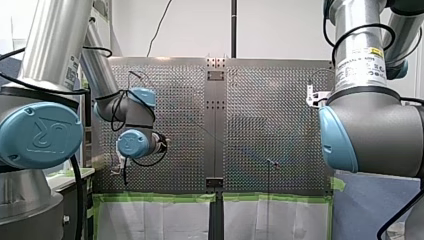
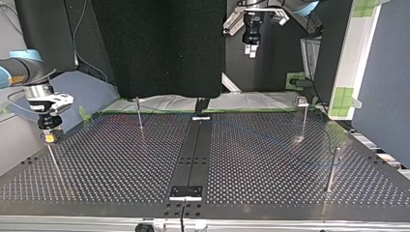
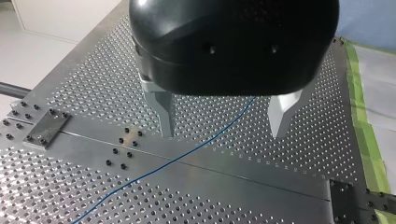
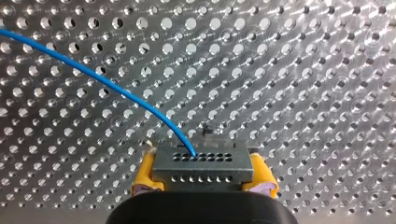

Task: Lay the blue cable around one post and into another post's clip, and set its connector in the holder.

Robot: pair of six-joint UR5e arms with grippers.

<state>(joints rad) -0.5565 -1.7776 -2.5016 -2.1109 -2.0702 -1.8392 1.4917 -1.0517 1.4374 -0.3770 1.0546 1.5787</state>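
Blue cable [image 4: 116, 88] leaves the grey connector [image 4: 201, 164], which my right gripper [image 4: 204, 176] has clamped between its yellow pads [image 4: 145, 176], low over the perforated table [image 4: 303, 70]. Holding that end, I judge, lets me steer the whole run. Farther along, the cable lies slack across the centre strip [image 3: 224, 172], under my left gripper [image 3: 222, 119]. Its metal fingers [image 3: 163, 112] stand wide apart and empty, probably ready for the slack. A thin post [image 2: 139, 113], a post with a small top fitting [image 2: 303, 113] and a stout post [image 2: 331, 169] stand well apart. A thin rod [image 2: 54, 162] just below the right gripper could snag. I cannot pick out the holder.
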